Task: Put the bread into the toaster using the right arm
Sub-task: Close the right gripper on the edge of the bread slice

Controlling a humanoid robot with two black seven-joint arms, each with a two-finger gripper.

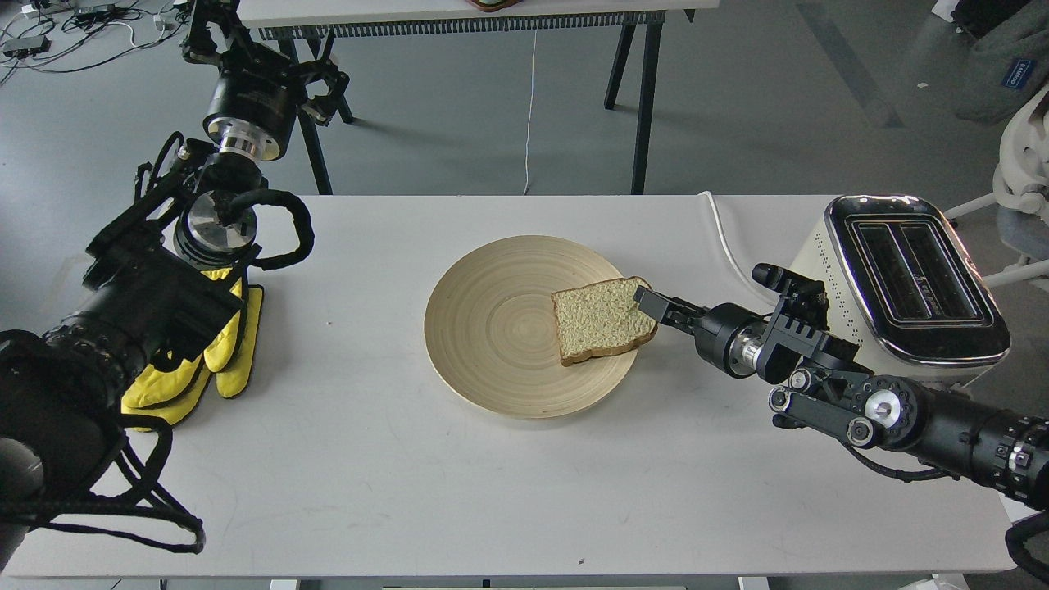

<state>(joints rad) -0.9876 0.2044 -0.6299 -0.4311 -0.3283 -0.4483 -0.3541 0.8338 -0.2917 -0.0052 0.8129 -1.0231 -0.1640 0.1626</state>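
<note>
Grey floor; white table (508, 492); right jaws seemingly clamp bread (602, 319); left jaws unclear.

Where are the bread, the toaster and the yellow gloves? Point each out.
bread (602, 321): head view, middle of the pale crumb face.
toaster (911, 269): head view, strip between the two slots on the chrome top.
yellow gloves (233, 348): head view, exposed yellow fingers right of the left arm.

Probably a lab — floor cables (74, 33), worktables (459, 16)
</note>
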